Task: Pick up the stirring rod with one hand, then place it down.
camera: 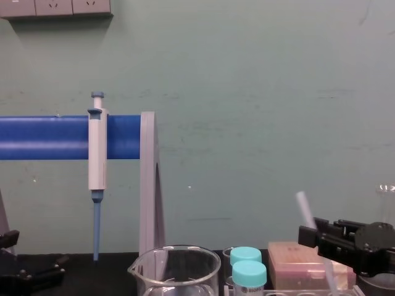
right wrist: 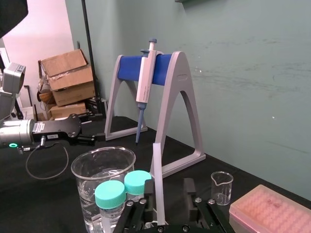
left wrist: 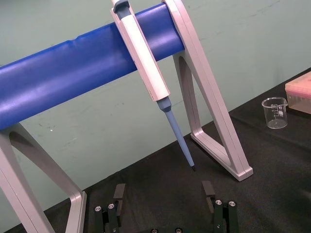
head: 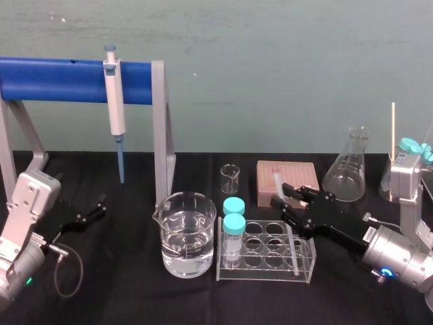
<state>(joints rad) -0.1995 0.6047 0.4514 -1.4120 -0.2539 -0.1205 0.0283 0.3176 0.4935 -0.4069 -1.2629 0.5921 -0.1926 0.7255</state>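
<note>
The right pincer (head: 284, 198) is letting go of the tilted stirring rod (camera: 303, 206) over the tube rack's (head: 264, 275) right end. The left pincer (head: 98, 208) lies released on the bench (head: 135, 291), well left of the rack.

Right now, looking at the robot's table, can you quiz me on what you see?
1. True or false: the pipette hangs on the blue stand.
2. What is the right gripper letting go of? A, a teal-capped tube; B, the stirring rod; C, the beaker.
3. Fill in: the left gripper, parked beside the stand, is ____ (open or shut).
Key: 1 true; 2 B; 3 open.
</note>
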